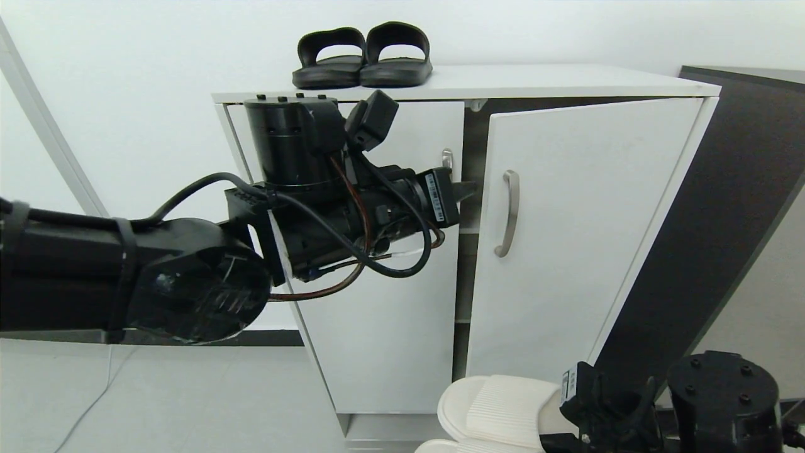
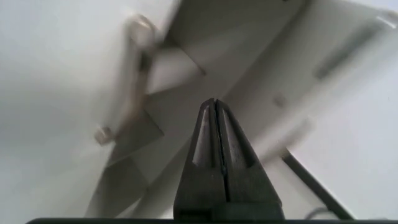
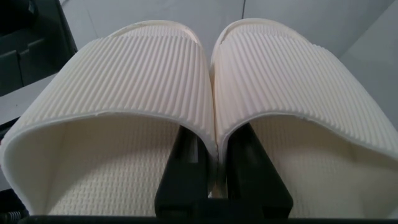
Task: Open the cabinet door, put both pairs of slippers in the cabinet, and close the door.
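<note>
Cabinet (image 1: 566, 82): white, 2 doors, back to the wall.
R door (image 1: 566, 239): swung out a bit, dark gap next to it.
L door (image 1: 377, 327): shut flat.
Black slippers (image 1: 361, 56): side by side on cabinet top.
White slippers (image 3: 205, 81): low down, in front of cabinet bottom, pressed side to side.
R gripper (image 3: 212, 155): squeezes the white pair's inner sides, tight hold.
L gripper (image 2: 216, 143): fingers pressed together, nothing btw them, tip at the gap btw doors.

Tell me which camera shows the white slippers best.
The right wrist view: both white slippers lie side by side, ribbed straps in full, the right gripper clamped on their inner walls. The head view catches part of them at its lower edge; the left wrist view faces the cabinet.
</note>
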Tool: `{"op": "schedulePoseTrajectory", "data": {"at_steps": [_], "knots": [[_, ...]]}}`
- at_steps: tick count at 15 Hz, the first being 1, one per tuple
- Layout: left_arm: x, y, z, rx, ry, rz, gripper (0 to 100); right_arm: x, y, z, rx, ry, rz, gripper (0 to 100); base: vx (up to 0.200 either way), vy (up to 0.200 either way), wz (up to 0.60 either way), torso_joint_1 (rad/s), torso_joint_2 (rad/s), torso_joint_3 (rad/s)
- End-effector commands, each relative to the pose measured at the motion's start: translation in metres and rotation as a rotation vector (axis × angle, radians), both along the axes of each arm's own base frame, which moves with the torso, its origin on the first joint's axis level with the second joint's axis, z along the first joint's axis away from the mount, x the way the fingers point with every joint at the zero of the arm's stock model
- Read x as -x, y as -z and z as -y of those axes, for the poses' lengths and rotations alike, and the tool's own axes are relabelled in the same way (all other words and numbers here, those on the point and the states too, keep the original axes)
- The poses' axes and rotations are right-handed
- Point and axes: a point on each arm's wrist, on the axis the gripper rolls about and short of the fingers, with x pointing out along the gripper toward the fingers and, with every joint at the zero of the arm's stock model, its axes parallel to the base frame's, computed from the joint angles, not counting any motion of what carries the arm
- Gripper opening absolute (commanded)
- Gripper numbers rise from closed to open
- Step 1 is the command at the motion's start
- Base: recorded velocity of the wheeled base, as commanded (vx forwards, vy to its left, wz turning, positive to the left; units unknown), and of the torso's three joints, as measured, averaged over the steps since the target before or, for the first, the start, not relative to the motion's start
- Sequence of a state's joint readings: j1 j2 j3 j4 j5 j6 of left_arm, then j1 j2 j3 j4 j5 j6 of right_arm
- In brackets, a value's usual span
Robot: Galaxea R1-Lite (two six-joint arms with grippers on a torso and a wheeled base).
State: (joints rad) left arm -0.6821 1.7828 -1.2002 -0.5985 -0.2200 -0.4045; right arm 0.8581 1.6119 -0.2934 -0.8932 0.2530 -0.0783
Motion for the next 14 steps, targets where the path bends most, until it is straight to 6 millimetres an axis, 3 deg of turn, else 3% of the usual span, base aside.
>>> {"op": "schedulePoseTrajectory", "data": {"at_steps": [1,5,12,14], "knots": [[-0.023,0.012,0.009,-0.010,-0.020,-0.018,0,0.000,0.002,0.000,0.010,-0.006,0.001,0,0.000,0.000,0.00,0.000,0.00,0.000],[-0.036,0.011,0.018,0.033,-0.022,-0.034,0,0.001,0.007,0.001,0.038,-0.016,0.006,0,0.000,0.000,0.00,0.000,0.00,0.000],[-0.038,0.012,0.019,0.047,-0.033,-0.041,0,0.002,0.011,0.002,0.051,-0.018,-0.003,0,0.000,0.000,0.00,0.000,0.00,0.000],[-0.038,0.014,0.019,0.049,-0.036,-0.048,0,0.004,0.013,0.002,0.066,-0.032,0.005,0,-0.200,0.000,0.00,0.002,0.00,0.002]]}}
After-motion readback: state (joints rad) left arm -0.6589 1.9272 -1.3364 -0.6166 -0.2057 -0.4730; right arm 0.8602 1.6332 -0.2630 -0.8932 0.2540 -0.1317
